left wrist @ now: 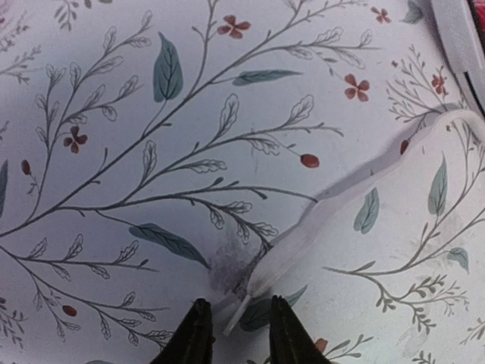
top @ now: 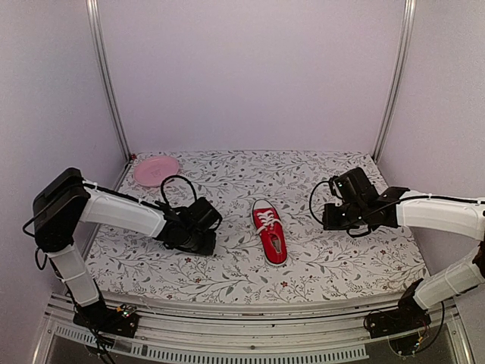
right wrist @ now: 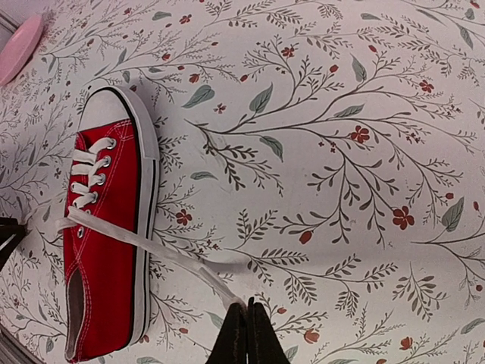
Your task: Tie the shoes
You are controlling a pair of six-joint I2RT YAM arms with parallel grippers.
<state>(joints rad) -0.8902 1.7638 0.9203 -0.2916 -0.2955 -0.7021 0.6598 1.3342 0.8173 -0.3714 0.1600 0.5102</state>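
sneaker (top: 270, 236): 1 | pink plate (top: 156, 170): 1 | arms: 2 (left arm (top: 121, 212), right arm (top: 436, 211)) | lace ends (right wrist: 151, 246): 2

Here's the small red canvas sneaker (top: 270, 233), sitting upright on its white sole in the middle of the tabletop (top: 341, 258). The white toe cap points to the far side and the heel faces the near edge. It's laced but untied. The right lace (right wrist: 163, 254) stretches off its right flank, and the left lace (left wrist: 333, 208) snakes flat over the tabletop to its left.
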